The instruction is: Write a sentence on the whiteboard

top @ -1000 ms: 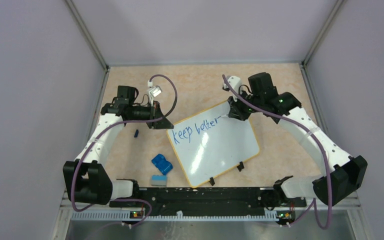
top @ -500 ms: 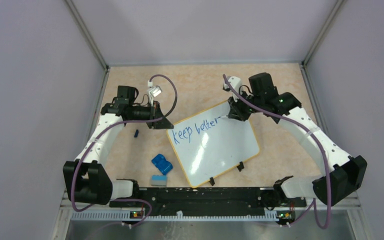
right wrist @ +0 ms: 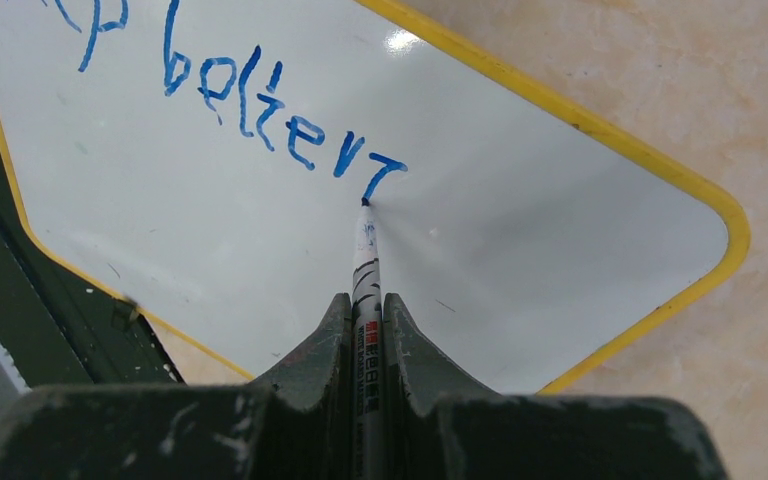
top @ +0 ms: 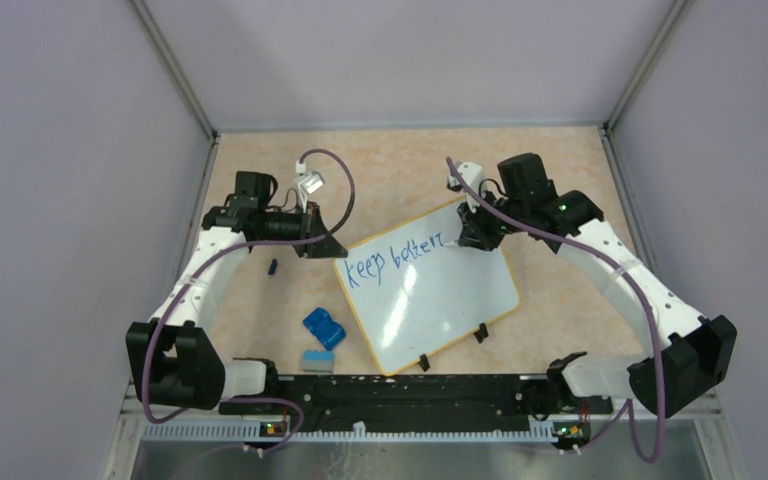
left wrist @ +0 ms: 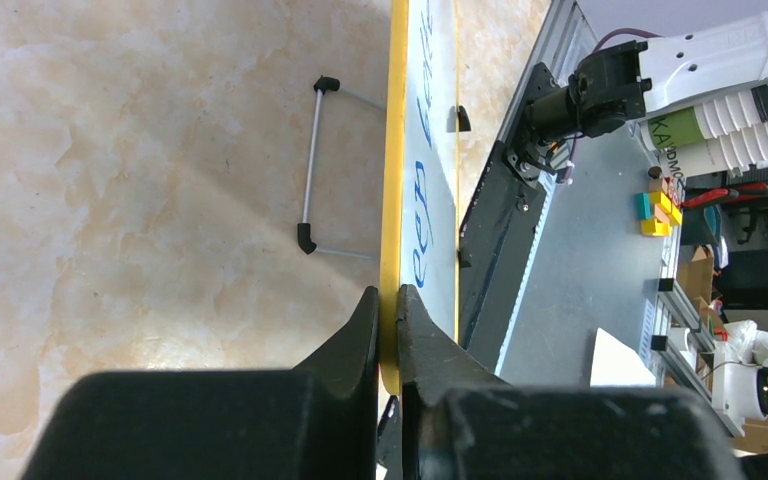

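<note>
The whiteboard, white with a yellow rim and two black clips on its near edge, lies tilted on the table. Blue writing on it reads "keep better" plus a fresh stroke. My left gripper is shut on the board's far left corner, its jaws pinching the yellow rim. My right gripper is shut on a white marker. The marker's blue tip touches the board at the end of the last stroke. The board fills the right wrist view.
A blue eraser and a small grey-blue block lie left of the board. A small dark cap lies near the left arm. A wire stand shows in the left wrist view. The black base rail runs along the near edge.
My right gripper moved the marker a little right and nearer along the top line. One more blue stroke has appeared after "better". The left arm and the board have not moved.
</note>
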